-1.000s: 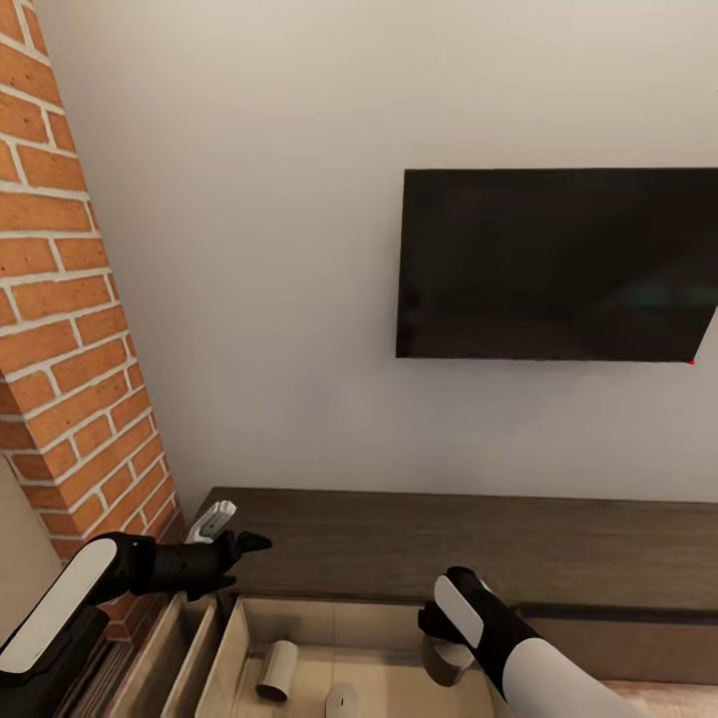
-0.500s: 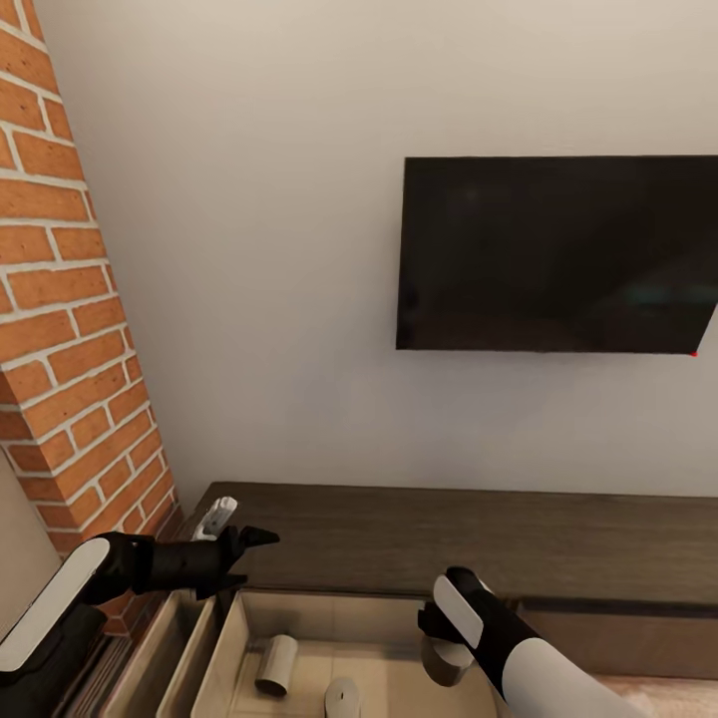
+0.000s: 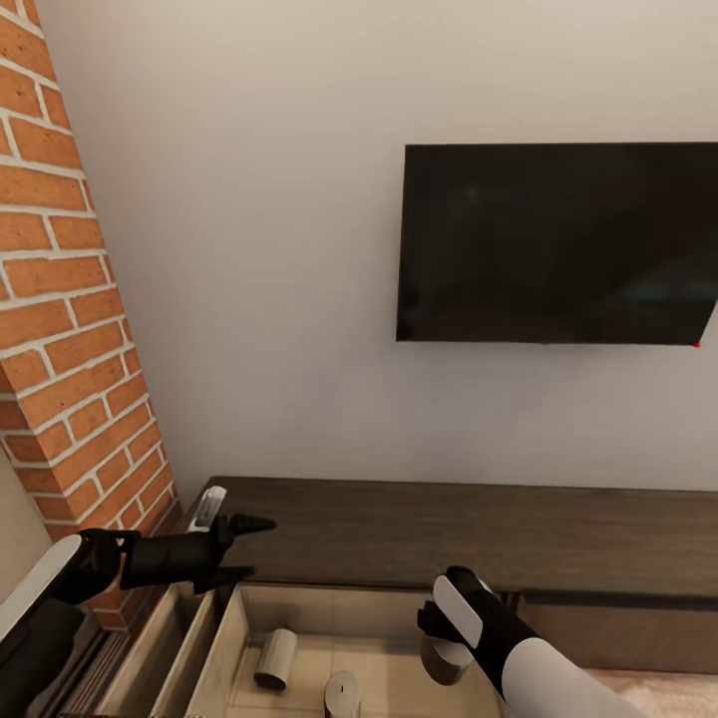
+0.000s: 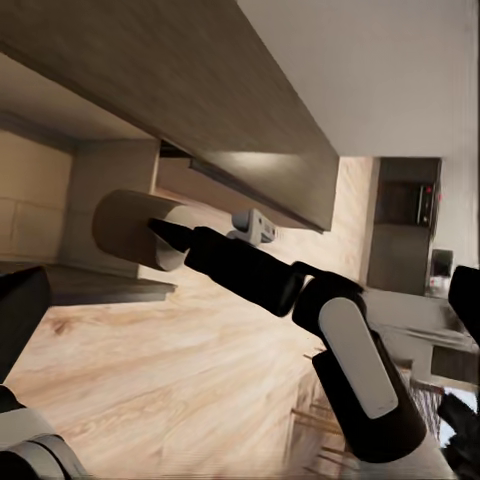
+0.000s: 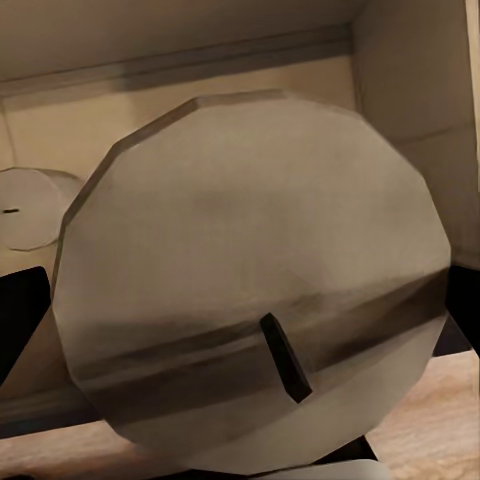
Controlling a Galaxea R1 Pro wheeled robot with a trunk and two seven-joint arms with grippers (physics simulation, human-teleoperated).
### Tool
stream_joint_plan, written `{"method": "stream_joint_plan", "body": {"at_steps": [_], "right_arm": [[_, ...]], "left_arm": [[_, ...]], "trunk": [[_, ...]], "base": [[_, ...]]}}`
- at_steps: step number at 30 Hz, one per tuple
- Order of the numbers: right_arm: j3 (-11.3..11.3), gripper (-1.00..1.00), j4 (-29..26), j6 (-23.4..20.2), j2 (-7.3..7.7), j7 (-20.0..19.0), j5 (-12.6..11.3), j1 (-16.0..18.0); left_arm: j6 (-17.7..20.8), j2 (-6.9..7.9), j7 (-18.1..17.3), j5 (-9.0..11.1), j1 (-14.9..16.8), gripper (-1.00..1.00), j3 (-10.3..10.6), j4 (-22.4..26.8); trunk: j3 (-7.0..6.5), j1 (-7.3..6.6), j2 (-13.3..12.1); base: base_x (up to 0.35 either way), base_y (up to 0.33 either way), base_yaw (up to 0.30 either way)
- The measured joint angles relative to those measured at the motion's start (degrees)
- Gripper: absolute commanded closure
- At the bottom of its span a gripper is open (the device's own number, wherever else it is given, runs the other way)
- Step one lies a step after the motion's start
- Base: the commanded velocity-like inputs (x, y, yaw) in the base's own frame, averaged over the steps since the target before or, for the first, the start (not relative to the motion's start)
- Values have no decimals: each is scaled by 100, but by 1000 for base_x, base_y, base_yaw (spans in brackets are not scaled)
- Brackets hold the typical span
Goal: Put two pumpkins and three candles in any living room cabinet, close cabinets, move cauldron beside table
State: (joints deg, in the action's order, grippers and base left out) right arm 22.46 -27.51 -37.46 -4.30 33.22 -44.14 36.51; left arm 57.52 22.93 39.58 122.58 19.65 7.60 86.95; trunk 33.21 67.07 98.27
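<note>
Here a third candle (image 5: 250, 290) is held clenched in the right tool (image 3: 446, 658), wick end toward the wrist camera, just in front of the cabinet (image 3: 449, 534). The open compartment (image 3: 329, 613) lies directly ahead of and below that tool, and two candles (image 3: 276, 658) are already seen lying inside it. The candle's long axis is judged to point into the opening. The left tool (image 3: 234, 548), its fingers spread and empty, is poised at the cabinet's left end, farther from the opening.
</note>
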Motion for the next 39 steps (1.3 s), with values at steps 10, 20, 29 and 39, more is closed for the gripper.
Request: {"method": "stream_joint_plan", "body": {"at_steps": [10, 20, 29, 39], "right_arm": [[7, 100, 2, 1, 3, 0, 6, 0], [8, 100, 6, 0, 3, 0, 14, 0], [8, 100, 0, 4, 0, 0, 14, 0], [11, 100, 3, 31, 3, 0, 16, 0]], "left_arm": [[17, 62, -49, 704, 7, -100, 17, 83], [20, 99, -60, 813, 5, -100, 111, 154], [20, 113, -60, 818, 6, -100, 129, 159], [20, 129, -60, 827, 7, -100, 125, 162]], "trunk": [[180, 220, 401], [359, 439, 802], [521, 637, 1163], [700, 857, 1565]], "base": [[0, 0, 0], [0, 0, 0], [0, 0, 0], [0, 0, 0]]}}
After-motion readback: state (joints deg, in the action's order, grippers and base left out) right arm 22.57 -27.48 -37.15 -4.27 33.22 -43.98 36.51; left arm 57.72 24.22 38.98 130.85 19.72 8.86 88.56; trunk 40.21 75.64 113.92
